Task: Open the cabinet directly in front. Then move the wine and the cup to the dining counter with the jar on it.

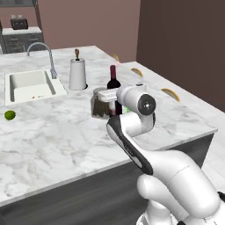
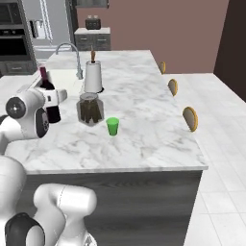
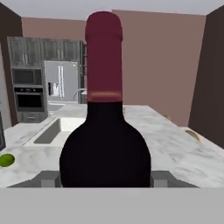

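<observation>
Wine (image 3: 105, 131), a dark bottle with a red foil neck, is held upright in the gripper above the marble bench (image 2: 144, 129), on the near side of the jar. From my remote seat I see the fingers (image 3: 105, 178) spread to either side of the bottle's body, holding it. Just beside the jar on the side away from the sink sits the small green cup (image 2: 113, 126); behind the jar stands the white paper-towel roll (image 2: 93, 77), and a lime (image 1: 9, 115) lies well apart, on the near side of the sink (image 1: 30, 85).

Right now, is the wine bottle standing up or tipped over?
Standing up. The wine bottle has its red neck pointing straight up, held in the gripper above the counter.
</observation>
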### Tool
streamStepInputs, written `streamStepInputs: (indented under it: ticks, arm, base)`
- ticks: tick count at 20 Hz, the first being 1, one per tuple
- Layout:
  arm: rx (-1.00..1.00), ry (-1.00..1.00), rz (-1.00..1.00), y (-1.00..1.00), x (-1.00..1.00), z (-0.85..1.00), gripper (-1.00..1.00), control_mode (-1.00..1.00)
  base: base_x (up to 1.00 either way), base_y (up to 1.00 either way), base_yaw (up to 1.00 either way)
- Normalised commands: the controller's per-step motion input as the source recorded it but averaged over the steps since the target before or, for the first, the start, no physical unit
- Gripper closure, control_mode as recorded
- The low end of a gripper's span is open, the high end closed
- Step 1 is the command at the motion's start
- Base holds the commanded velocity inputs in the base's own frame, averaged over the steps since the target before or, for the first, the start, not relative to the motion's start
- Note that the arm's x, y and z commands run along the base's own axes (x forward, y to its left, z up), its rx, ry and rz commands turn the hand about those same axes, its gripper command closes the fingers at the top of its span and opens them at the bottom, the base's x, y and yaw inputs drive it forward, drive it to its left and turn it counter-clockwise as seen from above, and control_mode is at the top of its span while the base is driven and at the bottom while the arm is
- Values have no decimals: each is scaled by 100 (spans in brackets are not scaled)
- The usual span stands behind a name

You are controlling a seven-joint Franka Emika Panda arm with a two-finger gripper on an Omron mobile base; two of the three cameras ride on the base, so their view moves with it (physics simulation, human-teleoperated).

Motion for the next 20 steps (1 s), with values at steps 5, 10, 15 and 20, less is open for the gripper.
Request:
streamStepInputs:
  ticks: [5, 10, 15, 20]
  arm:
    - [0, 13, 0, 0, 29, -64, 100, -100]
    - [2, 5, 0, 0, 12, -44, 100, -100]
    - [6, 0, 0, 0, 6, -16, 100, -100]
    - [9, -3, 0, 0, 4, -10, 100, -100]
  base:
    - [0, 0, 0]
    - [0, 0, 0]
    - [0, 0, 0]
    - [0, 0, 0]
